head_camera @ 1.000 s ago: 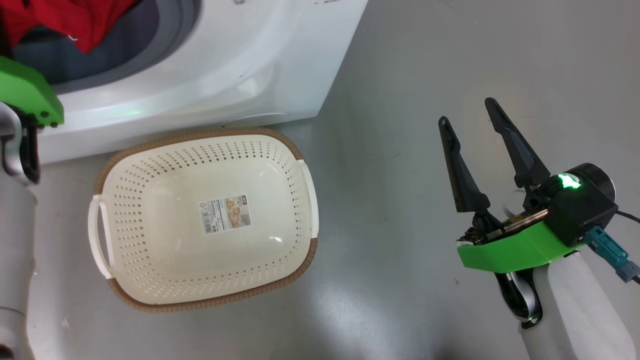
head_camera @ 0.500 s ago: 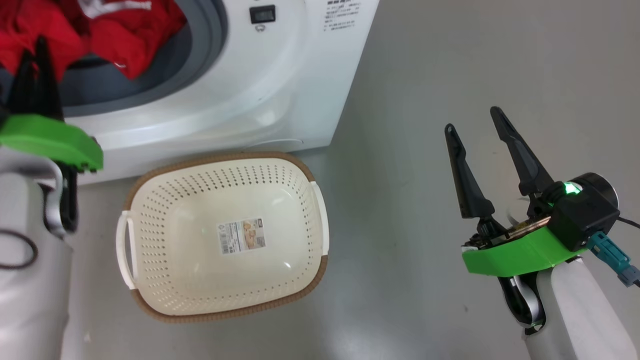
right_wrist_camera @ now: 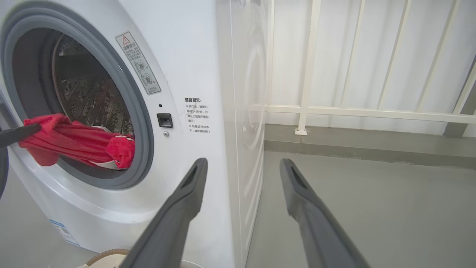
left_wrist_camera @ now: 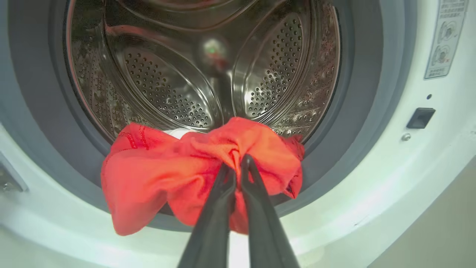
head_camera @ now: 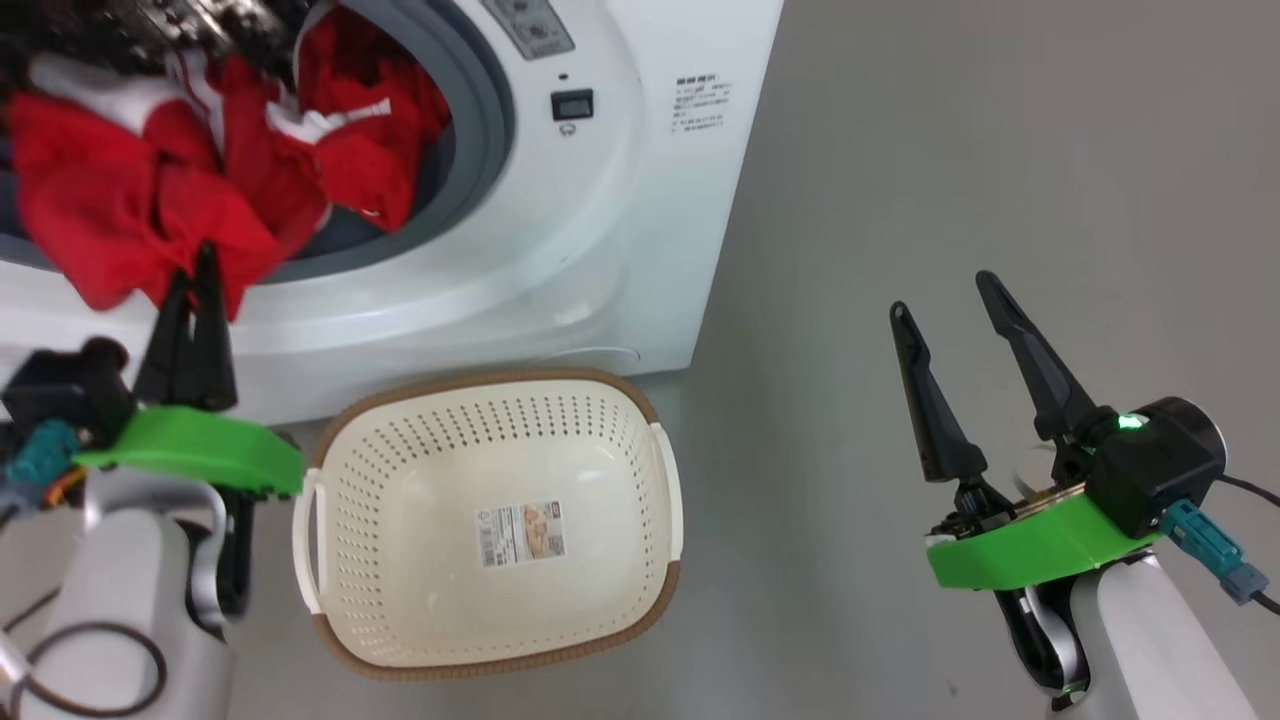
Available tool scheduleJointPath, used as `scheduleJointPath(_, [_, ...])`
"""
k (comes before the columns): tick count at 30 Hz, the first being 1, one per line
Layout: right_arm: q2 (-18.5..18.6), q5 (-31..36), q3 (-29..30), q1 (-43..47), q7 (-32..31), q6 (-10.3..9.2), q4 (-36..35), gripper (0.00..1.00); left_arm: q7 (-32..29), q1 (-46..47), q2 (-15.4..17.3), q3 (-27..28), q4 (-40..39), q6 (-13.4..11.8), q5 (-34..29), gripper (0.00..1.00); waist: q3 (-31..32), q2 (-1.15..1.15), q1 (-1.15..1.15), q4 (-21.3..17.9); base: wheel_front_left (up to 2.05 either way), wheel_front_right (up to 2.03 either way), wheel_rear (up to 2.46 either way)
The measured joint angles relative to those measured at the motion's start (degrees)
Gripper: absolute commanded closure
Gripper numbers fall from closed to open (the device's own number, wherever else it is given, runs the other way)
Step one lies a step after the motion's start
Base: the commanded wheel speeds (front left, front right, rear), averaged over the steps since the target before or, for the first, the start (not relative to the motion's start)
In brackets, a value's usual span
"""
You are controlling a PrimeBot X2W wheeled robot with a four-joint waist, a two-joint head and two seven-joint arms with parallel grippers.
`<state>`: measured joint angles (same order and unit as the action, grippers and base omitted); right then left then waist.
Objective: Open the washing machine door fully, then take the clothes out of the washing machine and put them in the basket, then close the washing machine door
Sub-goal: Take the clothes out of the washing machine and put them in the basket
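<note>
We see the clothes (left_wrist_camera: 167, 175) as one red bunch with white bands, spilling from the drum (left_wrist_camera: 167, 89) over the grey gasket (left_wrist_camera: 357, 111) at the lower lip of the washing machine (head_camera: 600, 250). We cannot tell how many garments make up the bunch, since the folds hide their edges and the top of the heap is blurred in the head view. In the right wrist view the cloth is drawn into a long band, its long axis running out of the mouth toward the left gripper (head_camera: 195, 265), whose two fingers are pinched together on the fabric. One basket (head_camera: 500, 382) sits on the floor (head_camera: 950, 150) just in front of the machine with nothing in it but its label. The right gripper (head_camera: 942, 295) hangs well apart, its fingers spread wide and holding nothing.
</note>
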<state>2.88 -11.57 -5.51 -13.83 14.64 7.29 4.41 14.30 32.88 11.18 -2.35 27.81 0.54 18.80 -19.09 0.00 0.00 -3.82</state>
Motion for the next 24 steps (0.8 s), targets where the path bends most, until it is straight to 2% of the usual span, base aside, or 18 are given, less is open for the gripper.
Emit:
scheduleJointPath(13, [-0.01, 0.08, 0.54, 3.47, 0.0, 0.0, 0.19, 0.0, -0.69, -11.29, -0.98, -0.52, -10.32, 0.4, 1.86, 1.0, 6.6, 0.0, 0.0, 0.35, 0.0, 0.0, 0.0])
scheduleJointPath(20, [-0.02, 0.08, 0.83, 4.58, 0.0, 0.0, 0.15, 0.0, -3.24, -17.92, -1.89, -0.99, -19.52, -2.12, 2.94, 1.0, 9.28, 0.0, 0.0, -0.13, 0.0, 0.0, 0.0])
scheduleJointPath(24, [-0.03, 0.08, 1.03, 4.72, 0.0, 0.0, 0.04, 0.0, -3.71, -18.74, -1.94, -1.35, -21.49, -2.58, 2.94, 1.0, 9.31, 0.0, 0.0, -0.15, 0.0, 0.0, 0.0])
